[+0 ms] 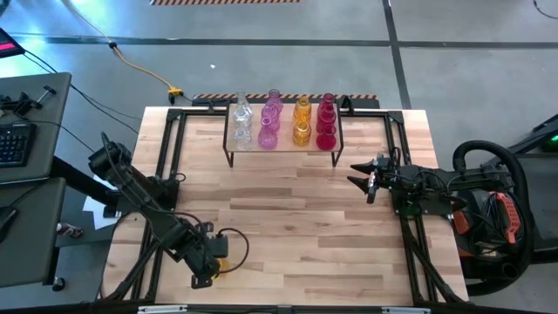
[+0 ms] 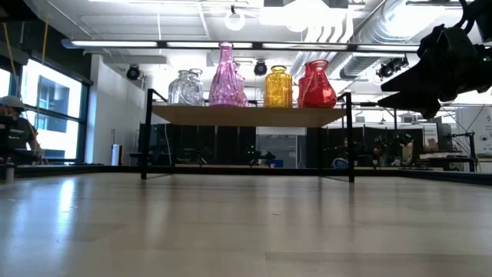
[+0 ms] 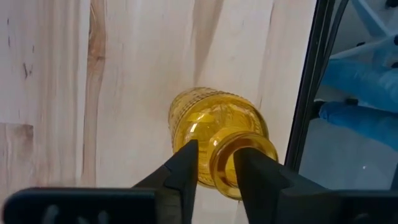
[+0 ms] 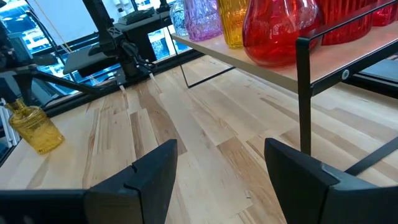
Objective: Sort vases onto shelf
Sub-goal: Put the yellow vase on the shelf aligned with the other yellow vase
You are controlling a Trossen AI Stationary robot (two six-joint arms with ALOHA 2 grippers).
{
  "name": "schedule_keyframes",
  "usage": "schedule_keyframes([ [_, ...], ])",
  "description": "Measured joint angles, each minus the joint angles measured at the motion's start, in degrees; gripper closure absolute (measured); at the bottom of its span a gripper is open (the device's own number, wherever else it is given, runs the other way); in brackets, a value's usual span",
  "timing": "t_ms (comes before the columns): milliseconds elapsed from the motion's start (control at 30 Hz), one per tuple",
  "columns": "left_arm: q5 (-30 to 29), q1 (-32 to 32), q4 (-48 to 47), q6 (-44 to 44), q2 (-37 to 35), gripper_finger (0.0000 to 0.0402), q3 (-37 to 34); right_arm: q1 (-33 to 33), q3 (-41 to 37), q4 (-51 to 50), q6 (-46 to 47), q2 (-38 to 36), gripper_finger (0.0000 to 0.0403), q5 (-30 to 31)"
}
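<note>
A yellow glass vase [image 3: 211,121] stands upright on its base near the table's near-left corner [image 1: 221,262], and it also shows in the right wrist view [image 4: 37,130]. My left gripper [image 3: 216,155] points down over its mouth, closing. The far wall of the rim lies between the fingertips. The shelf [image 1: 283,149] stands at the far edge on black wire legs. It carries clear [image 1: 242,122], pink [image 1: 270,122], amber [image 1: 302,122] and red [image 1: 326,122] vases. My right gripper [image 1: 359,174] waits open near the table's right side, level, in front of the shelf's right end. My left gripper comes from above, pointing down at the yellow vase's mouth. One finger [image 3: 186,165] stands outside the rim [image 3: 217,163] and the other [image 3: 255,171] stands over the opening. I cannot tell whether either finger touches the glass. The vase stands on the table.
Bare tabletop [image 1: 288,218] lies between the yellow vase and the shelf. A black frame rail [image 3: 311,93] runs along the table edge close beside the vase. The shelf's front leg [image 4: 303,93] stands just ahead of my right gripper. A person [image 2: 15,131] shows far off in the room.
</note>
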Motion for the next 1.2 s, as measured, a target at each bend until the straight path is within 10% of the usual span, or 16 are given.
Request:
schedule_keyframes([
  [233, -0.1, 0.0, -0.1, 0.6, -0.1, 0.0378, 0.0, 0.0, 0.0, 0.0, 0.0, 0.0, 0.0176, 0.0],
  [1200, -0.3, 3.1, -0.4, 6.3, -4.2, 0.0374, -0.2, 0.0, 0.0, 0.0, 0.0, 0.0, 0.0176, 0.0],
])
